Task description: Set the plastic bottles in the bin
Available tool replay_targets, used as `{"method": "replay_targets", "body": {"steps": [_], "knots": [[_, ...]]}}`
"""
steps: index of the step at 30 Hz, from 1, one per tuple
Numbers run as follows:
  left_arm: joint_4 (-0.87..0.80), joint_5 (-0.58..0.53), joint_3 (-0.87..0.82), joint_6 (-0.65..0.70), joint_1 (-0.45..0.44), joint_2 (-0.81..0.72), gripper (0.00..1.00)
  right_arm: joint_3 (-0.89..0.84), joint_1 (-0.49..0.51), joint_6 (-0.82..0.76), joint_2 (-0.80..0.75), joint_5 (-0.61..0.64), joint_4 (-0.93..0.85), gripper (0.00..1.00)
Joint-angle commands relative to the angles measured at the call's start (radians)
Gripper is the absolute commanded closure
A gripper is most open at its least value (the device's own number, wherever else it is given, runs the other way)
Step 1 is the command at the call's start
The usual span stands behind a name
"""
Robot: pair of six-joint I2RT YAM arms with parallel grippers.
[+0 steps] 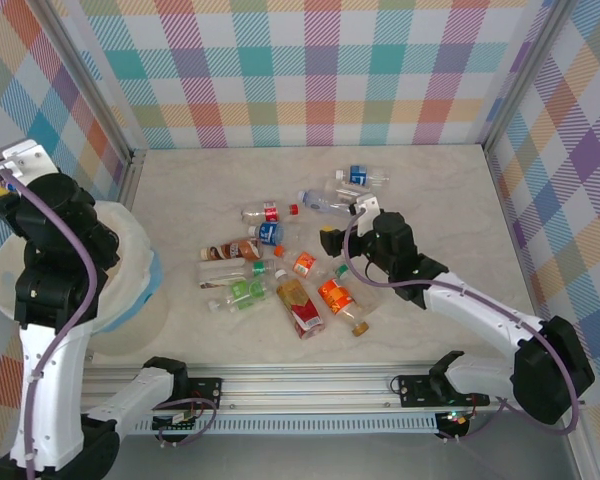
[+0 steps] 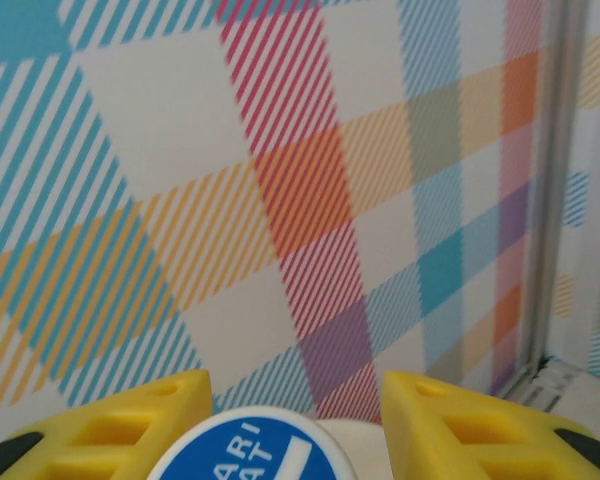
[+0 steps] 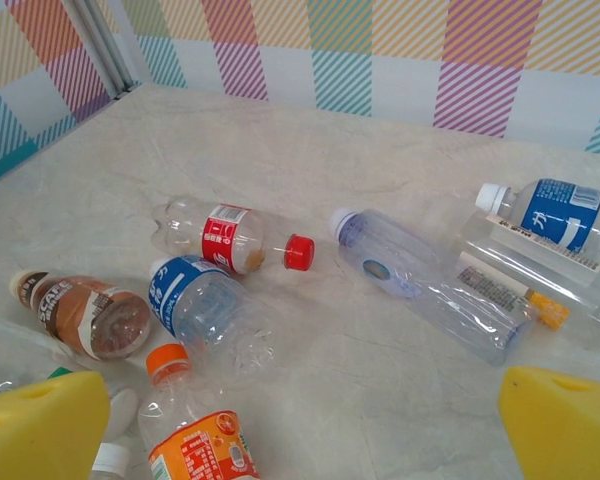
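A: Most of the bottles (image 1: pixel 270 235), where do they lie?
B: On their sides in a loose cluster in the middle of the table (image 1: pixel 440 190), well apart from the bin (image 1: pixel 135 250), which sits at the left under the raised left arm (image 1: pixel 55 260).
A: What is the left gripper (image 2: pixel 292 400) doing?
B: Its yellow fingers (image 2: pixel 130 425) press on either side of a blue-labelled bottle (image 2: pixel 242 452) with white letters on the label. It is held high, close to the checked wall (image 2: pixel 280 150). From overhead it sits above the far-left part of the bin.
A: And the right gripper (image 3: pixel 300 425)?
B: Spread wide, with nothing between its fingers (image 3: pixel 40 430). It hangs over the right side of the cluster. Ahead of it lie a red-labelled bottle (image 3: pixel 230 238) with a red cap, a second blue-labelled bottle (image 3: pixel 195 305) just beside it, a brown bottle (image 3: pixel 85 315) to their left, and an orange-capped bottle (image 3: pixel 195 445) nearest the camera. To the right a clear bottle (image 3: pixel 420 280) lies slantwise, with a white-capped bottle (image 3: pixel 555 212) beyond it. From overhead, a green-labelled bottle (image 1: pixel 242 292) lies at the cluster's near-left.
A: Is anything inside the bin?
B: I cannot tell; the arm covers much of it.
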Motion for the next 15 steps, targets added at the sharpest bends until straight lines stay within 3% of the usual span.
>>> {"method": "replay_targets", "body": {"steps": [1,6,11,15], "knots": [[-0.144,0.054,-0.067,-0.129,0.156,0.011,0.62,0.049,0.001,-0.036,0.016,-0.029,0.052,0.00],[-0.264,0.208,-0.151,-0.236,0.369,0.111,0.59,0.075,0.001,-0.051,0.046,-0.054,0.044,0.00],[-0.262,0.235,-0.253,-0.257,0.465,0.187,0.60,0.086,0.000,-0.047,0.055,-0.066,0.032,0.00],[-0.263,0.202,-0.282,-0.264,0.477,0.242,0.58,0.080,0.001,-0.033,0.052,-0.063,0.029,0.01]]}}
